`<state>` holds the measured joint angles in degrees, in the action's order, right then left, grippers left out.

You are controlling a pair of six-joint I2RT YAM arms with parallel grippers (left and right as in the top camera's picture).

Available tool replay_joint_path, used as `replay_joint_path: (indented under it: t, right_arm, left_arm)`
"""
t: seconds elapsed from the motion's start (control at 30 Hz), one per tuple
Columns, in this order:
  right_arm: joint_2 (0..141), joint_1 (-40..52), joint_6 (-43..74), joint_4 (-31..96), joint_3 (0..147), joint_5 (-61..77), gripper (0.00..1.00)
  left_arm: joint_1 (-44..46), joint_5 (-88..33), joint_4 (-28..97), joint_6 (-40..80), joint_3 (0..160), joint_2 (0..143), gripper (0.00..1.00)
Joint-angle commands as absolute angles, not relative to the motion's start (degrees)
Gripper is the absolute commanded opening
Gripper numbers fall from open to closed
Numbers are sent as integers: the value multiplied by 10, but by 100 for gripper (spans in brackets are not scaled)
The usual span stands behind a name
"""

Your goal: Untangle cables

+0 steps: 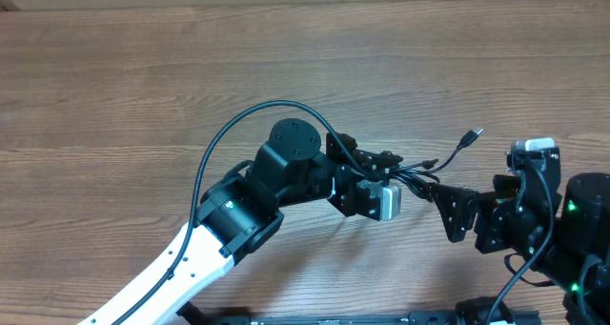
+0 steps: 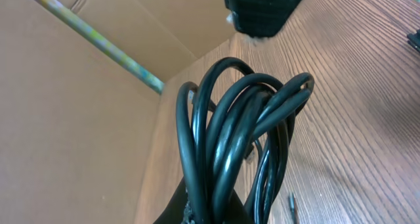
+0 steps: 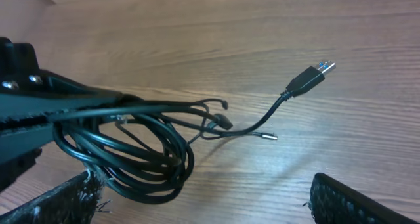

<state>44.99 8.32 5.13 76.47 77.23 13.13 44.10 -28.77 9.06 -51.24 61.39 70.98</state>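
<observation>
Mia: Wood table [image 1: 143, 58], brown cardboard wall [image 2: 65, 119] behind it. Where are the cables?

Ben: The cables [image 3: 144, 152] are near the middle of the table, bunched up in black loops. The left gripper [image 1: 386, 165] is squeezed tight on the bunch. Some loose ends poke out to the right. One has a USB plug [image 3: 312, 78], and one has a thin silver tip [image 3: 268, 136] hanging above the wood.

Mia: How will they feel?

Ben: Light, soft and floppy, I think, and a bit slick. The loops may catch on each other. A good place to grab looks like the cord just behind the USB plug, well away from the knot.

Mia: And the arms?

Ben: The left arm [image 1: 191, 249] reaches in from the near left corner, with its wrist bent over the bunch. The right gripper [image 1: 456, 211] sits high, just beside the loose ends. Its fingers are wide apart and hold nothing.
</observation>
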Motion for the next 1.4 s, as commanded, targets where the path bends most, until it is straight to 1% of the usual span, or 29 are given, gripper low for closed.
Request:
replay_joint_path:
  t: [0.0,0.27,0.53,0.67,0.83,1.03,1.13,1.37]
  right_arm:
    - [448,82,39,769,773,126,100]
    - [448,82,29,767,773,121,100]
    - [448,82,30,761,773,60,100]
    - [448,82,29,754,773,60,100]
    - [449,82,29,749,773,61,100]
    - [449,82,29,735,773,134,100]
    - [449,82,29,728,773,140,100]
    - [451,82,29,723,773,175,100]
  left_arm:
    - [437,-309,81,-525,621,697,4]
    - [437,-373,69,-525,621,697,4]
    - [437,-400,69,-525,621,697,4]
    - [437,-413,68,-525,621,697,4]
    - [437,-465,64,-525,621,697,4]
    - [440,-540,44,-522,621,697,4]
    - [440,-566,39,-522,621,697,4]
    - [440,-569,40,-522,621,697,4]
